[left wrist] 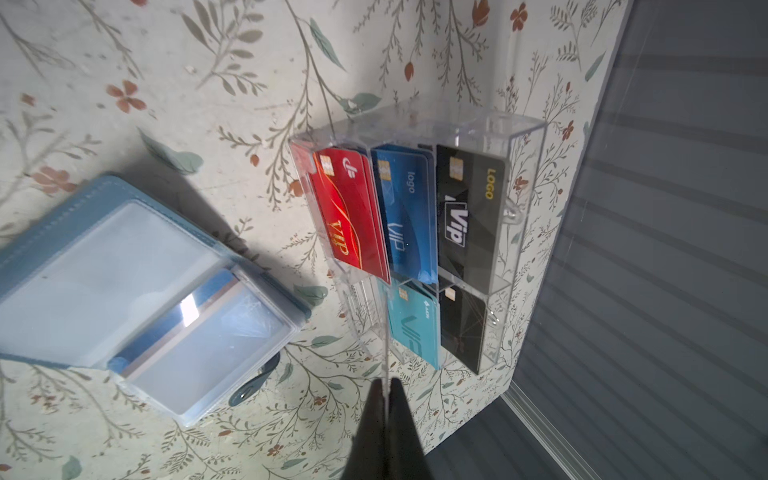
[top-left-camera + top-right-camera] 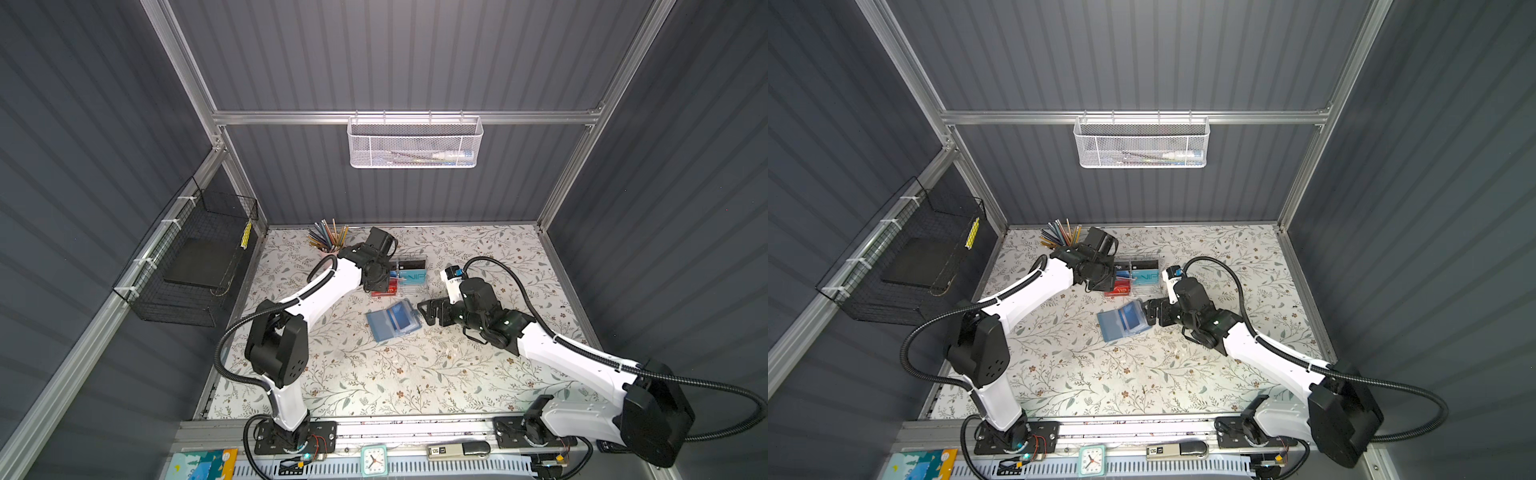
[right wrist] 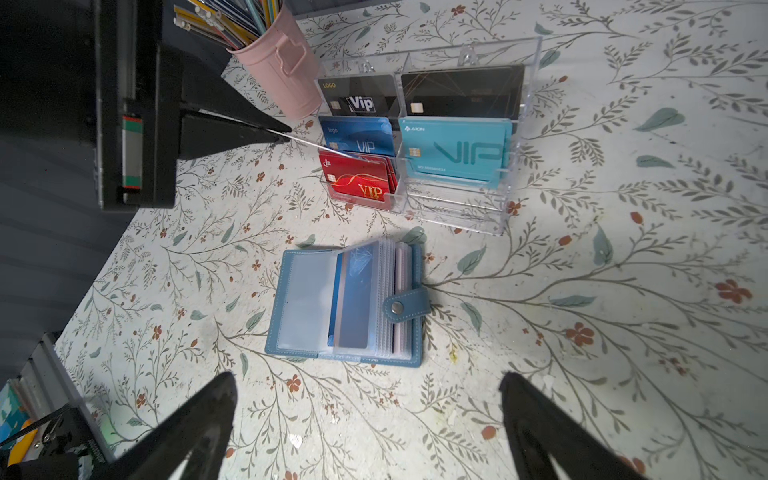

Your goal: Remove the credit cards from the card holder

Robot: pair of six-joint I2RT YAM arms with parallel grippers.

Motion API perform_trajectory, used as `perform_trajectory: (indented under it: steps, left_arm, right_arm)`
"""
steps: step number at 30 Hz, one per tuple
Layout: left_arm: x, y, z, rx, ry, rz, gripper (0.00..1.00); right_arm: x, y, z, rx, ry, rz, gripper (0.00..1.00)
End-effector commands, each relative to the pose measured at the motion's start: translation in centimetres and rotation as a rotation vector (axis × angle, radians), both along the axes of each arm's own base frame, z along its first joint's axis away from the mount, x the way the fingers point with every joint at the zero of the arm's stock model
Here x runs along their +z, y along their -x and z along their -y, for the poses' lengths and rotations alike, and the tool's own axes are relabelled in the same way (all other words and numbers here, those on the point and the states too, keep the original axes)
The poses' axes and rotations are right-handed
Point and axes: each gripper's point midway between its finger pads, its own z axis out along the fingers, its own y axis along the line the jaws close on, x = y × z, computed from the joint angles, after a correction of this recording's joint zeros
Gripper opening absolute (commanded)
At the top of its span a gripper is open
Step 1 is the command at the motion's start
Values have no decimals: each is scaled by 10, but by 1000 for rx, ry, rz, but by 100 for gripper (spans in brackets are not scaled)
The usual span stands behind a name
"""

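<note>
The blue-grey card holder (image 2: 392, 323) (image 2: 1122, 321) (image 3: 291, 357) lies open on the flowered table, its snap tab (image 3: 405, 306) loose. A blue credit card (image 3: 353, 307) (image 1: 178, 328) sits in one of its clear sleeves. My left gripper (image 1: 387, 384) (image 3: 286, 135) (image 2: 391, 276) is shut on a thin credit card (image 3: 320, 145), seen edge-on, its face hidden. That card reaches over the red-card slot of the clear acrylic rack (image 3: 515, 199) (image 1: 519, 137). My right gripper (image 3: 368, 380) (image 2: 424, 313) stands open and empty just right of the holder, not touching it.
The rack (image 2: 412, 274) holds red, blue, teal and black VIP cards. A pink cup of pencils (image 3: 278, 70) (image 2: 328, 241) stands behind the left gripper. A white mesh basket (image 2: 415, 143) hangs on the back wall, a black wire basket (image 2: 195, 257) on the left wall.
</note>
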Motion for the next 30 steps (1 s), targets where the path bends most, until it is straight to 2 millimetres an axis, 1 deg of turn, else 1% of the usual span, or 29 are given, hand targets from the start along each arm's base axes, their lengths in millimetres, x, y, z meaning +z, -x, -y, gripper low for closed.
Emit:
perform_trajectory:
  steps: [1, 5, 9, 13, 17, 22, 30]
  left_arm:
    - [-5, 0, 10, 15, 27, -28, 0]
    - [-11, -8, 25, 18, 45, -17, 0]
    - [-21, -14, 46, 0, 73, -18, 0]
    - [-24, -21, 65, -1, 102, 19, 0]
    - [-26, -23, 78, 8, 111, 37, 0]
    - [-31, -23, 85, 28, 118, 40, 0]
    - [-38, -18, 88, 75, 131, 48, 0]
  right_arm:
    - [0, -8, 9, -43, 20, -6, 99]
    - [-2, -14, 24, -97, 2, -24, 99]
    - [-7, -19, 37, -135, -6, -50, 99]
    - [-9, -19, 47, -163, -11, -54, 99]
    - [-8, -18, 56, -183, -40, -56, 99]
    - [-10, -17, 60, -188, -50, -61, 99]
    - [-13, -19, 58, -179, -83, -74, 99]
